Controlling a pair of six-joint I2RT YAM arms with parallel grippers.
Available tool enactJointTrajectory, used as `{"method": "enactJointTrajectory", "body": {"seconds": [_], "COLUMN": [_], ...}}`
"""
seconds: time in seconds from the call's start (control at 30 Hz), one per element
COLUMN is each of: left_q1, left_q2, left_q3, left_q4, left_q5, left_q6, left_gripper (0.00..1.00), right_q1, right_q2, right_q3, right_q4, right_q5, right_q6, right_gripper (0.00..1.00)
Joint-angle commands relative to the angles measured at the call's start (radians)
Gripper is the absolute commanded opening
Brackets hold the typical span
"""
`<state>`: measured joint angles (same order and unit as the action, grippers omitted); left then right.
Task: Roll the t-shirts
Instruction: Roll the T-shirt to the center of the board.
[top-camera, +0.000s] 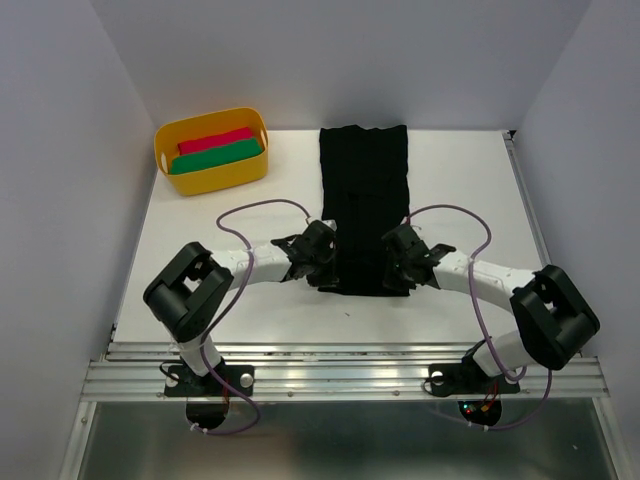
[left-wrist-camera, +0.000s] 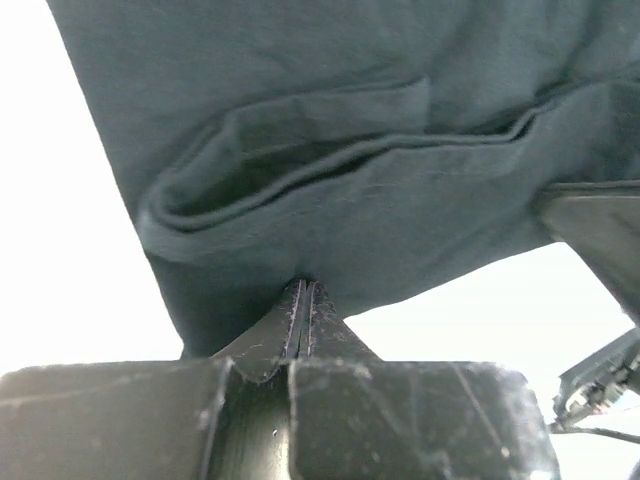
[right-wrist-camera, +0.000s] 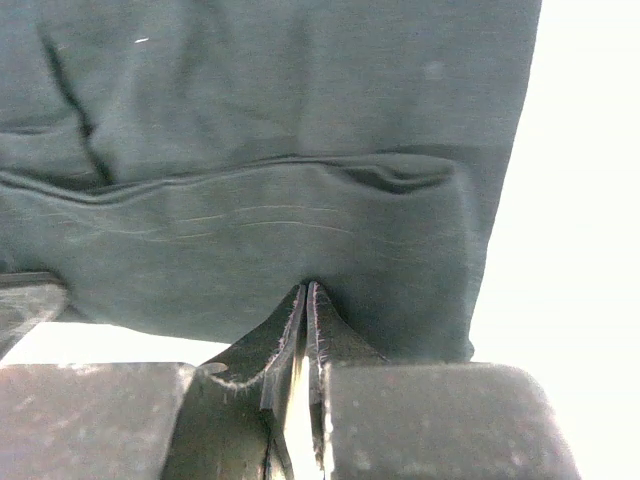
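Near edge: metal rail (top-camera: 340, 372) carrying both arm bases. The arms reach inward over the white desk (top-camera: 470, 180), each trailing a purple cable (top-camera: 262, 206) that loops above it.

Left end effector (top-camera: 322, 258): fingers pressed together, pinching the near hem of the t-shirt (top-camera: 362, 190) at its left corner. In the left wrist view the fingertips (left-wrist-camera: 303, 292) meet the folded cloth edge (left-wrist-camera: 350, 120), with a loose pleat bulging just beyond them.

Right end effector (top-camera: 398, 262): closed to a thin slit, gripping the same hem at the right corner (right-wrist-camera: 307, 292). A long crease runs across the cloth (right-wrist-camera: 280, 100) just past the tips.

The t-shirt is black, folded into a long narrow strip, lying flat at mid-desk and running from the end effectors to the far edge. Nothing lies on the strip beyond the two end effectors.

Far left corner: yellow tub (top-camera: 222, 178), well apart from the shirt, holding a red cloth (top-camera: 215, 140) and a green cloth (top-camera: 215, 157) side by side. White walls enclose three sides.
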<state>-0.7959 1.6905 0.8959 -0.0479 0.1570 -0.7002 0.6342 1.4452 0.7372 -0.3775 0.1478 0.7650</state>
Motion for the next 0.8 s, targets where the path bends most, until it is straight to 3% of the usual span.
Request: {"method": "enactJointTrajectory", "body": {"seconds": [0.0, 0.43, 0.77], "left_q1": [0.017, 0.043, 0.050], "left_q2": [-0.040, -0.078, -0.045], "left_q3": [-0.029, -0.029, 0.130], "left_q4": [-0.093, -0.116, -0.162], "left_q5": [-0.073, -0.076, -0.089], "left_q6": [0.050, 0.064, 0.096], "left_gripper": [0.00, 0.00, 0.00], "right_q1": [-0.025, -0.034, -0.089], "right_q2": [-0.039, -0.054, -0.077], "right_q3": [-0.027, -0.038, 0.073], "right_q4": [-0.072, -0.092, -0.110], "right_q5": [0.087, 0.108, 0.162], "right_q6": [-0.016, -0.026, -0.079], "right_gripper": [0.09, 0.08, 0.08]}}
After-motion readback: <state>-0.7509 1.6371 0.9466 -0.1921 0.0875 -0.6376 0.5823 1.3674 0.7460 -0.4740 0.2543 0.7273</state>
